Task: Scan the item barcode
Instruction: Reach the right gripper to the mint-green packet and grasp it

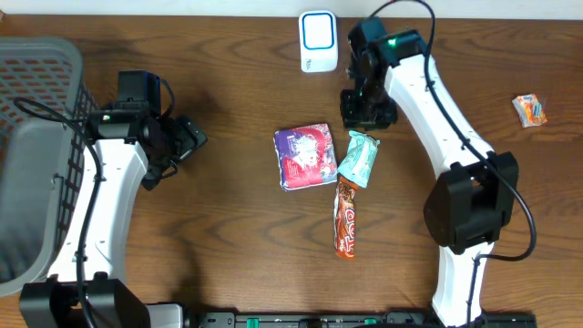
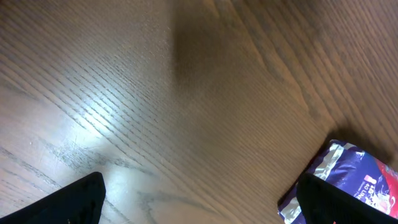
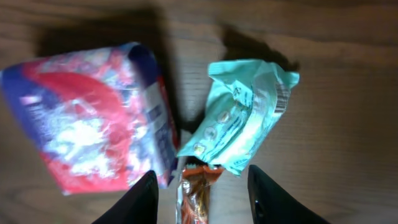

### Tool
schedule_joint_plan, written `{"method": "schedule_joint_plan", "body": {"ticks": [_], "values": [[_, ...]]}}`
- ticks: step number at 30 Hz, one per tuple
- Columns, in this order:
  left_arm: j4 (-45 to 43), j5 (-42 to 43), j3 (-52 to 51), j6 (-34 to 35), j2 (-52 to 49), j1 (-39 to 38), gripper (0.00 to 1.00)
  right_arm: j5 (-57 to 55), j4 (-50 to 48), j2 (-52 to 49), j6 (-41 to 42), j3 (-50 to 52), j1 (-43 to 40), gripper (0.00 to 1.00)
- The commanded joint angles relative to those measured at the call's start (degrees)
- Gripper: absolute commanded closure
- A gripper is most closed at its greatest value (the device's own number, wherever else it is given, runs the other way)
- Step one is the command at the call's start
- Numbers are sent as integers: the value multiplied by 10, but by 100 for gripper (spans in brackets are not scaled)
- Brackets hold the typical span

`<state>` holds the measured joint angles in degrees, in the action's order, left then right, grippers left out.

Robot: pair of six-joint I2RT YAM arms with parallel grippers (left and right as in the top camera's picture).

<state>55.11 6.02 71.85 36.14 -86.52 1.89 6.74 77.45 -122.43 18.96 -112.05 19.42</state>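
**Mint-green packet point(image 3: 239, 118) on the surface point(image 1: 228, 73), not yet scanned**

It lies crumpled beside a purple pouch point(image 1: 305, 157), barcode stripes showing at one edge. The right tool point(image 3: 200, 177) hangs above, fingers apart, apparently gripping nothing. The left tool point(image 1: 187, 137) is spread wide. Lifting and presenting it to the white scanner point(image 1: 318, 41) remain.

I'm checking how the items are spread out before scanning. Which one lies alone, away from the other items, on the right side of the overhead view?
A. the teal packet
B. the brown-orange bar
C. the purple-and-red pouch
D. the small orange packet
D: the small orange packet lies by itself at the far right, while the teal packet, brown-orange bar and purple-and-red pouch cluster together in the middle.
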Motion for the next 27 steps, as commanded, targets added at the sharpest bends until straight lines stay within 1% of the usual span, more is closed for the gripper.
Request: {"method": "schedule_joint_plan", "body": {"ticks": [1,5,7,10,12,13,14,17,18,24,27], "values": [[1,-6,0,-3,2,3,2,-8,-18,4,45,45,5,55],[1,-6,0,-3,2,3,2,-8,-40,4,60,79,7,43],[1,-6,0,-3,2,3,2,-9,-50,4,67,91,9,40],[1,-6,0,-3,2,3,2,-46,-50,4,103,108,11,42],[1,-6,0,-3,2,3,2,-83,-52,4,124,120,11,50],[1,-6,0,-3,2,3,2,-90,-63,4,127,129,11,60],[1,-6,0,-3,2,3,2,-90,-76,4,127,137,11,66],[1,-6,0,-3,2,3,2,-90,-101,4,127,148,11,96],[1,-6,0,-3,2,3,2,-90,-108,4,127,151,11,99],[1,-6,0,-3,2,3,2,-90,-116,4,127,152,11,99],[1,-6,0,-3,2,3,2,-90,-125,4,125,169,13,99]]}}
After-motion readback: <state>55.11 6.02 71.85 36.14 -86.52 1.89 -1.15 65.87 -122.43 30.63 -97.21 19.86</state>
